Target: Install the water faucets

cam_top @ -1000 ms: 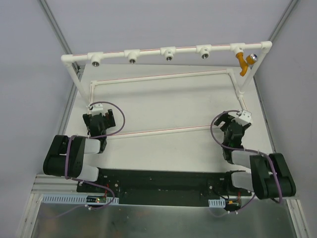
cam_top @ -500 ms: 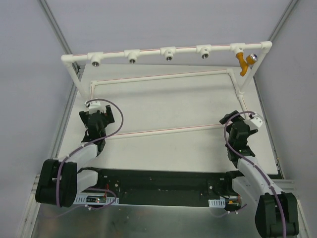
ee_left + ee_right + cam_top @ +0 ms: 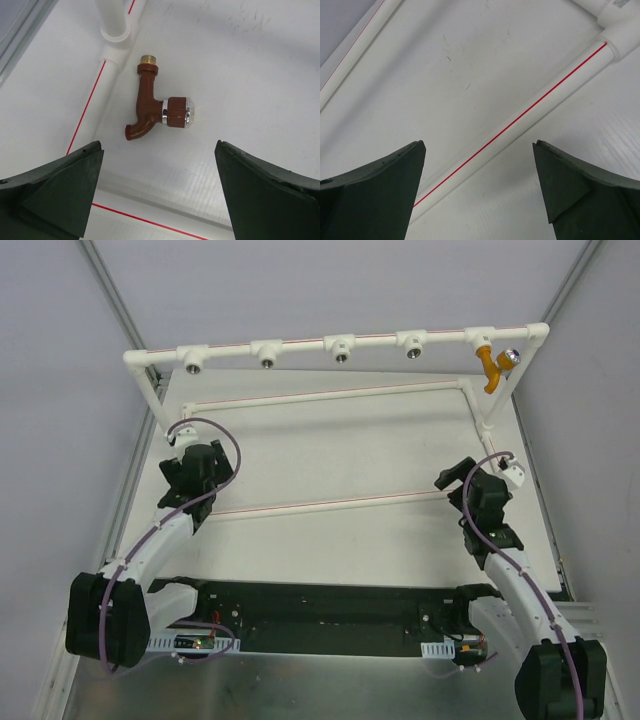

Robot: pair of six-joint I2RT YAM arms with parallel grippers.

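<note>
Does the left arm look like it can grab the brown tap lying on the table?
Probably yes. The left end effector is open and points at the brown tap, which lies alone on the white table, with nothing between them. The white pipe beside it looks far enough aside.

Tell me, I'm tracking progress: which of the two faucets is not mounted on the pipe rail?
The dark reddish-brown faucet, lying loose on the table beneath the left tool; the orange-yellow faucet hangs from the rightmost socket of the rail.

Brown faucet [image 3: 151,102] lying flat, loose; orange faucet [image 3: 488,368] mounted upr-rt.
</note>
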